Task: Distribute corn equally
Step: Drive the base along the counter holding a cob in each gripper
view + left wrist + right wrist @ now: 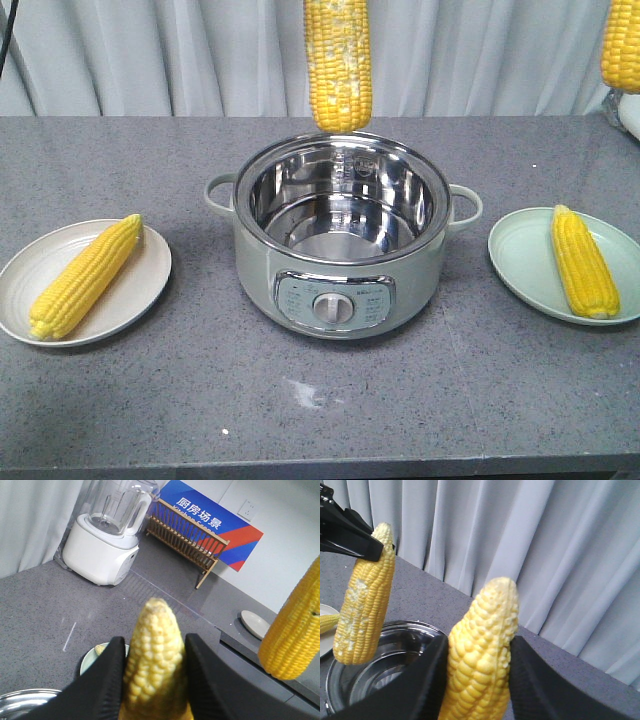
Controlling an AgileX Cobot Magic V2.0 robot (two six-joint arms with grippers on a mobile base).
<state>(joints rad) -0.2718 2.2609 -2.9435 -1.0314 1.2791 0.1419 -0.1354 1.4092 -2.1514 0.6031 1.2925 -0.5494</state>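
**1. Work surface.** A grey counter (200,400) carries an open steel-lined electric pot (340,270) at centre. A beige plate (145,290) sits to the pot's left and a pale green plate (520,250) to its right. Both plates stand well apart from the pot. A pleated curtain (150,50) closes the background.

**2. Corn, 4 cobs.**
- The patchy cob (338,60) has whitish areas. It hangs vertically over the pot's opening, tapered end up, blunt end clear of the metal.
- The plain cob (622,45) hangs at the upper right edge of the front view, above the far right of the counter. Only its lower part shows there.
- The left-plate cob (85,275) lies diagonally on the beige plate, tapered end toward the back.
- The right-plate cob (583,260) lies on the pale green plate, tapered end toward the back.

**3. Grippers.**
- The left gripper (155,647) has both black fingers pressed against the sides of the patchy cob near its tapered end.
- The right gripper (479,647) clamps the plain cob in the same way, with the tapered end projecting above the fingers.

**4. Surroundings.** The left wrist view shows a white blender (107,535), a wooden dish rack (187,542) and a blue and red banner (210,517) on the wall.
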